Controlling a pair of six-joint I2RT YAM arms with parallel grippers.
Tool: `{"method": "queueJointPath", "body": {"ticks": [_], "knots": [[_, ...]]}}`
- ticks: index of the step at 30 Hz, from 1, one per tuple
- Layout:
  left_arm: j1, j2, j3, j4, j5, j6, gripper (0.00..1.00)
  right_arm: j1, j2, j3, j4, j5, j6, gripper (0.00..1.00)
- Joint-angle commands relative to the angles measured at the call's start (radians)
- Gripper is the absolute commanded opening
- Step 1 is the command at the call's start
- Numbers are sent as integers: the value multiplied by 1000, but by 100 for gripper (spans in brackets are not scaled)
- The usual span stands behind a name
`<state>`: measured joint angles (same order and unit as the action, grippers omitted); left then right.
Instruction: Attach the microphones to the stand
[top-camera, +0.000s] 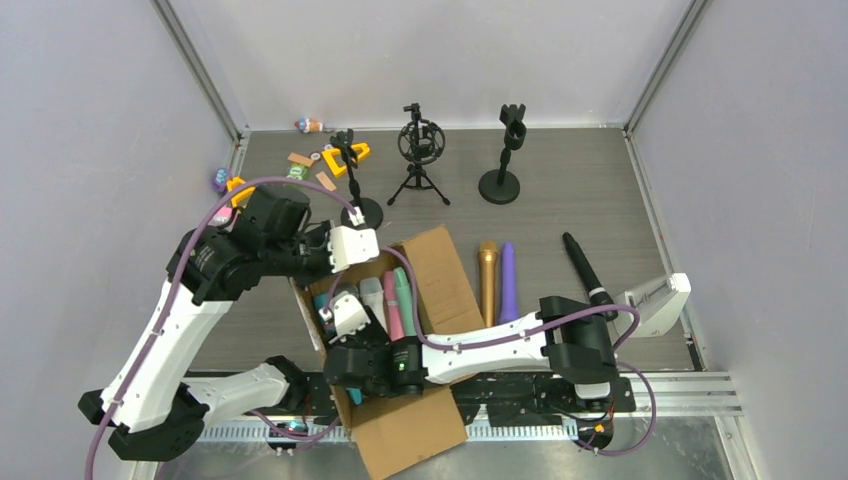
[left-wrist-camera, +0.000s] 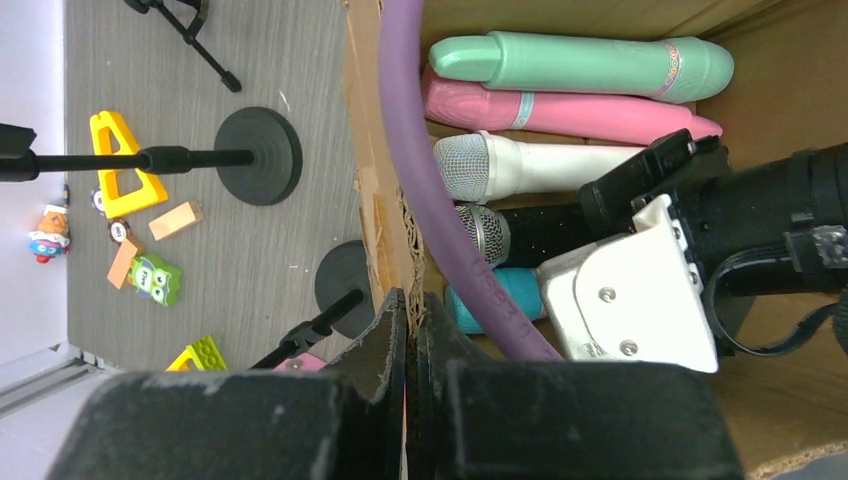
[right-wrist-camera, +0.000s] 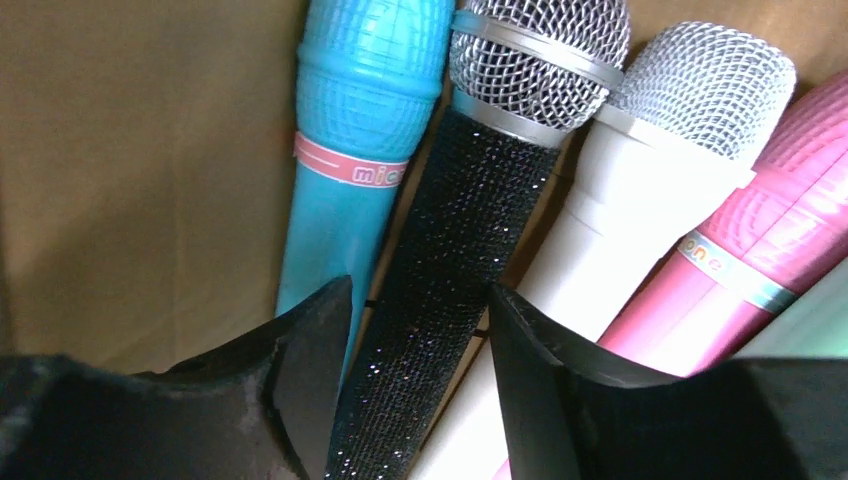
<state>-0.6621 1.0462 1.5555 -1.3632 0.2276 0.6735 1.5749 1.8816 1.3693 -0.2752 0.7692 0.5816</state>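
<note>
- Cardboard box (top-camera: 441, 272), flaps open, sits at the middle of the tabletop's near edge; one flap hangs over that edge.
- Five microphones lie side by side in the box, heads toward the far edge except the mint green one's: cyan microphone (right-wrist-camera: 350, 150) against the left wall, then black glitter microphone (right-wrist-camera: 450, 230) with a silver mesh head, white microphone (right-wrist-camera: 620, 220), pink microphone (right-wrist-camera: 740, 260), mint green microphone (left-wrist-camera: 580, 60).
- Right gripper (right-wrist-camera: 418, 340) is down in the box, fingers spread to either side of the black glitter body with a thin gap on each side; not pinching it.
- Left gripper (left-wrist-camera: 412, 310) has its fingers pressed together on the top edge of the box's far wall, gripping the cardboard.
- On the bare tabletop just right of the box: gold microphone (top-camera: 488, 285) and purple microphone (top-camera: 509, 285), parallel and nearly touching.
- Black microphone (top-camera: 585, 265) lies farther right, angled, apart from those two.
- Along the far edge stand three holders, all without a microphone: clip stand (top-camera: 352, 180) on a round base, nearest the box; tripod stand (top-camera: 420, 160) with a ring mount; second round-base stand (top-camera: 505, 160).
- Small toy blocks (top-camera: 320, 160) are scattered at the far left corner.
</note>
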Motion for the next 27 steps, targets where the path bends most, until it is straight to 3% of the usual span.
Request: {"method": "queueJointPath", "body": {"ticks": [1,6,11,16,18,19,21,27], "knots": [[-17,-16,45,-15,159,-15,0,-55,77,20,-125,0,74,55],[-16,-22,46,-18,157,-5,0,-82,55,-23,-156,-23,125,49],[-16,-22,52,-25,162,-9,0,-84,98,43,-187,-51,103,45],[-16,-19,63,-31,184,-12,0,-85,220,195,-317,-57,103,52],[-16,-18,62,-32,184,-11,0,-85,199,184,-317,-48,112,40],[-16,-20,61,-32,182,-9,0,-85,183,149,-295,-39,117,24],[-17,-24,52,-27,180,-8,0,-85,90,82,-248,-32,118,13],[-16,-34,14,-6,135,1,0,-38,-119,-47,-162,-14,65,5]]}}
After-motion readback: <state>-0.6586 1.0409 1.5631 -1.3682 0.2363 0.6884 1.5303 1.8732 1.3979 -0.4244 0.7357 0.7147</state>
